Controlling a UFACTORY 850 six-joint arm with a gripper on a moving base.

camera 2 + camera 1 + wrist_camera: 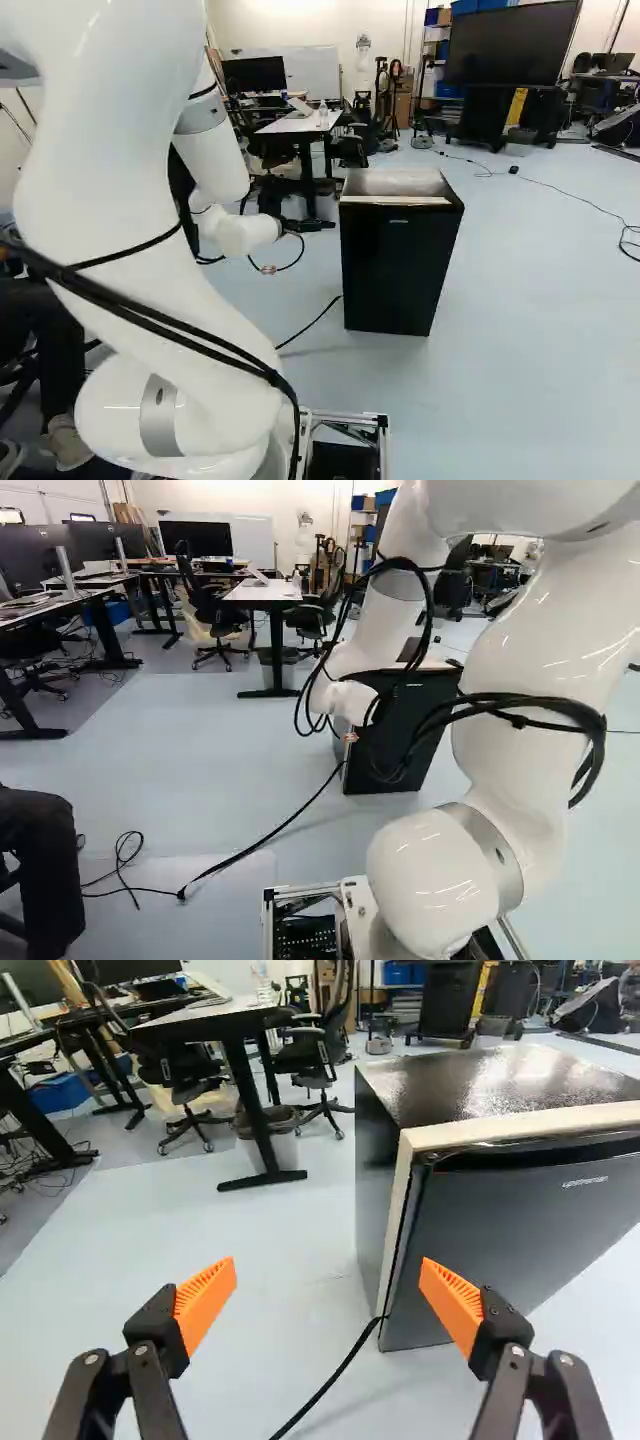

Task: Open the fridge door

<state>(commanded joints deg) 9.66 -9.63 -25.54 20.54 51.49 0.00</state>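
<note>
End effector (322, 225) spread wide, gripping nothing; black fridge (395, 265) ahead, door (520, 1230) closed, contents hidden.

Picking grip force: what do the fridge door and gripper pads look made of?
Fridge door: probably coated sheet metal, smooth, dark, low sheen; the even face suggests it, but plastic is possible.
Gripper pads: likely rubber or flexible plastic, matte orange, finely ribbed.
</note>
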